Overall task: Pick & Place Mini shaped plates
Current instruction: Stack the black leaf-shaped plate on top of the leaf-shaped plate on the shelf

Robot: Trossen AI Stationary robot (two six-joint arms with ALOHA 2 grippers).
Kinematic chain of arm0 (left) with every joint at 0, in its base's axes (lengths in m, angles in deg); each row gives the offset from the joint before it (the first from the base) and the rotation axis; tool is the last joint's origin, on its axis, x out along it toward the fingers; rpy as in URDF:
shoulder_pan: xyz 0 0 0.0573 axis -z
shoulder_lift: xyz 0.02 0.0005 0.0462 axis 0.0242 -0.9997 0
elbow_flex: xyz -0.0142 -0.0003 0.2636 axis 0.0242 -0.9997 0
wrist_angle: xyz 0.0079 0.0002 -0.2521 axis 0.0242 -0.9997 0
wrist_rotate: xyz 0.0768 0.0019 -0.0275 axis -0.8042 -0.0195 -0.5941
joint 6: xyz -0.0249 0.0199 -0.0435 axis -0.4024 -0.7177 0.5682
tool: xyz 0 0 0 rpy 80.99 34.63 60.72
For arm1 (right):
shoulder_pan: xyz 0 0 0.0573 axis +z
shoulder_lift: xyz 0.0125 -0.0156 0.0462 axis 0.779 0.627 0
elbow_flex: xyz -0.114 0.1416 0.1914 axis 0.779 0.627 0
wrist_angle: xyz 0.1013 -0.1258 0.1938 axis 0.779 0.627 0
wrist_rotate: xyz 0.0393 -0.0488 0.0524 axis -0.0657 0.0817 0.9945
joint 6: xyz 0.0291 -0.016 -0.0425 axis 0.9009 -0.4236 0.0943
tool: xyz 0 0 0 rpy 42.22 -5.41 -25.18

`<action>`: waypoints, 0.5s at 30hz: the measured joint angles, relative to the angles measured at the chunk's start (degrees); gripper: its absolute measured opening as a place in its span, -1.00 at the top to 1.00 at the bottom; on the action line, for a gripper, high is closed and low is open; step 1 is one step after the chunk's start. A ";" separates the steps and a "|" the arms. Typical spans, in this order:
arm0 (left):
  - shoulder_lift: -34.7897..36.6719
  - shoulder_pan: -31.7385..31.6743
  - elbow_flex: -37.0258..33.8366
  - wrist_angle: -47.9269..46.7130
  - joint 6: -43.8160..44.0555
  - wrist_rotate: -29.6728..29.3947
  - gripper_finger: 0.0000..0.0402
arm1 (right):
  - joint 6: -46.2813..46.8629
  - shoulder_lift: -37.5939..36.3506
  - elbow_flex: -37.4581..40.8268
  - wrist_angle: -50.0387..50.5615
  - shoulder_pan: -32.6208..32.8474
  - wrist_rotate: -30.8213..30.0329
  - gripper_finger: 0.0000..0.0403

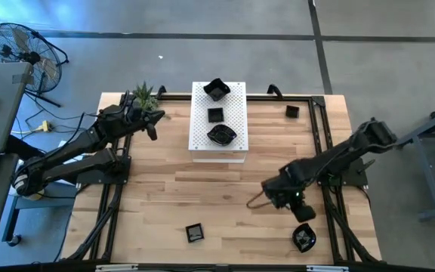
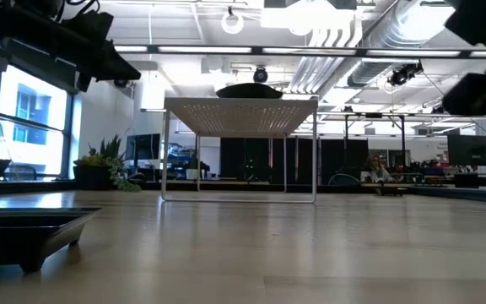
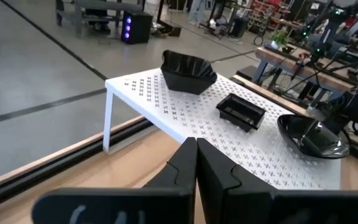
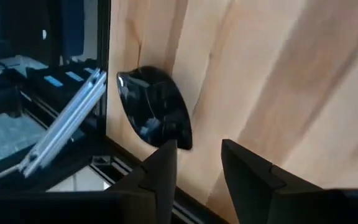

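Three glossy black mini shaped plates (image 1: 216, 88) (image 1: 215, 115) (image 1: 221, 135) sit on the white perforated board (image 1: 236, 102). In the left wrist view they show as a wavy dish (image 3: 188, 70), a square one (image 3: 241, 112) and a leaf-shaped one (image 3: 309, 135). More plates lie on the table: far right (image 1: 292, 112), near the front edge (image 1: 194, 232) and at the front right (image 1: 303, 238). My left gripper (image 3: 196, 163) is shut and empty, left of the board. My right gripper (image 4: 197, 165) is open, tipped down toward the front-right plate (image 4: 156, 114), short of it.
A small green plant (image 1: 143, 95) stands at the table's far left corner, beside my left gripper (image 1: 151, 125). A black frame rail (image 1: 319, 143) runs along the table's sides. The board stands on thin legs (image 2: 165, 160). Bare wood lies in the table's middle.
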 joint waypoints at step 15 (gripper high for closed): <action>-0.02 0.00 0.00 -1.53 -0.03 1.64 1.00 | 7.21 13.04 0.07 -15.72 7.81 1.41 0.40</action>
